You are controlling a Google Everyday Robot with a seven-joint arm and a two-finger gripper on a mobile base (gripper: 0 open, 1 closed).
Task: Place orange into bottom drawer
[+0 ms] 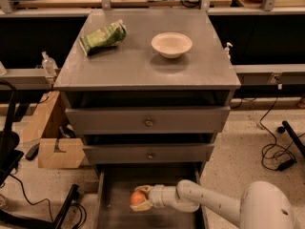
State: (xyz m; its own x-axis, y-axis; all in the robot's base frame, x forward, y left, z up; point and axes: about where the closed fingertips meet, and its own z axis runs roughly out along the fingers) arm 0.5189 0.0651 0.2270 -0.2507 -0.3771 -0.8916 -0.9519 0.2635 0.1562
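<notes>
The orange [137,198] is a small round fruit inside the open bottom drawer [114,213], the lowest of three grey drawers, pulled out at the foot of the cabinet. My gripper [141,199] reaches in from the lower right on a white arm [209,204], and its fingers wrap around the orange low in the drawer. I cannot tell whether the orange rests on the drawer floor.
On the grey cabinet top [143,66] lie a green snack bag [102,36] and a white bowl [171,44]. Two knobbed drawers [148,122] above are slightly open. Cardboard boxes [57,149] and cables sit on the floor to the left; more cables lie to the right.
</notes>
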